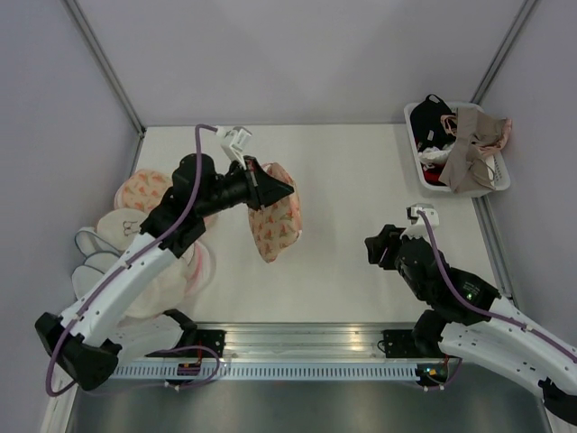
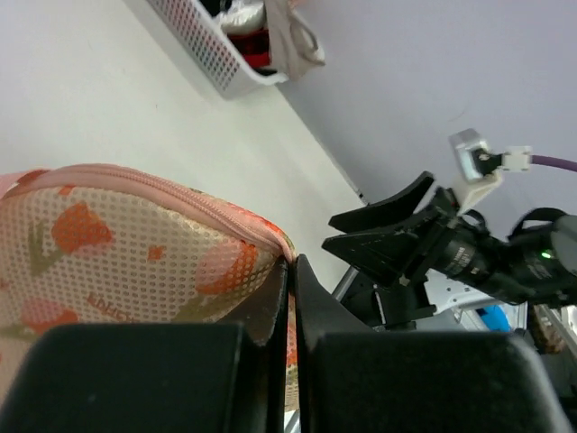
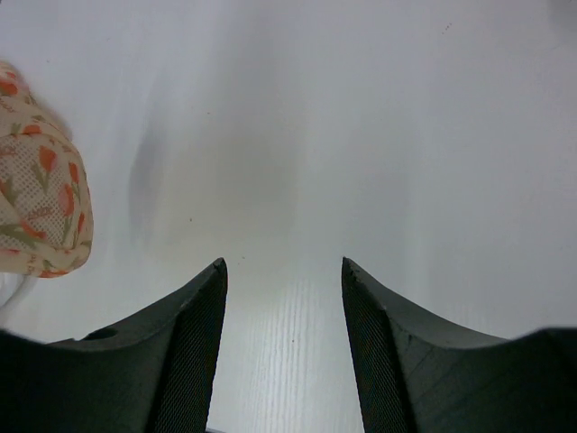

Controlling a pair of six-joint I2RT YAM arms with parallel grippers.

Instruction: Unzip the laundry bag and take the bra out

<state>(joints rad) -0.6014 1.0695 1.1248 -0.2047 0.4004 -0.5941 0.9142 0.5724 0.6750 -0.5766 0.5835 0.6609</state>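
Bright, diffuse light fills all views. The white bench (image 1: 361, 271) carries only soft, faint shadows. Nearest the left wrist lens, black tool fingers (image 2: 379, 379) look soft-focused.

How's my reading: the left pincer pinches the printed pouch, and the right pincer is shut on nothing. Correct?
Not quite: the left pincer does pinch the printed pouch, but the right pincer stands open, empty, as the right wrist view shows.

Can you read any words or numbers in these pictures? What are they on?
On the laundry bag: one tiny printed line of letters, too blurred to read.
On the white basket and everywhere else: no words or numbers that can be seen.
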